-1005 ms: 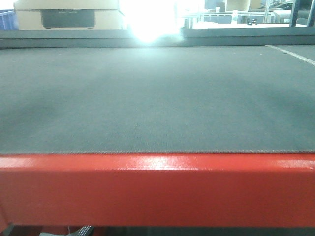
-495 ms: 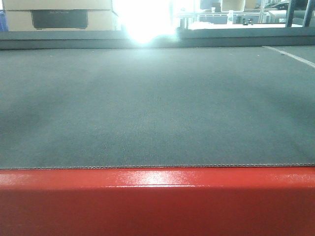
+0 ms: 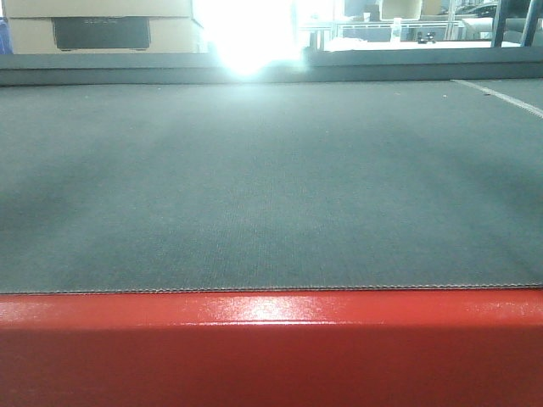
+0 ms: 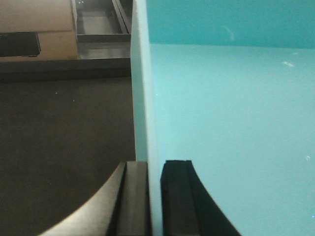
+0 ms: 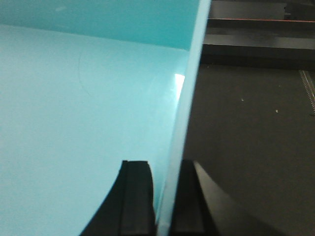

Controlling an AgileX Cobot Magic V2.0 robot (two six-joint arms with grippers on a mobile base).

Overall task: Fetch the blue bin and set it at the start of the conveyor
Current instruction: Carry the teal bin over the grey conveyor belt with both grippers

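The blue bin is a pale cyan tub held between both grippers. My left gripper is shut on the bin's left wall, one finger inside and one outside. My right gripper is shut on the bin's right wall the same way. Dark belt shows beside the bin in both wrist views. In the front view the conveyor start is a wide dark grey belt with a glossy red frame along its near edge. The bin and both grippers are out of the front view.
A beige box with a dark panel stands beyond the belt's far left. Bright glare washes out the far middle. A white line crosses the belt's far right. A metal rail frame lies past the belt.
The front view has moved closer to the belt or slightly higher: the red frame sank in the picture and the belt fills more of it.
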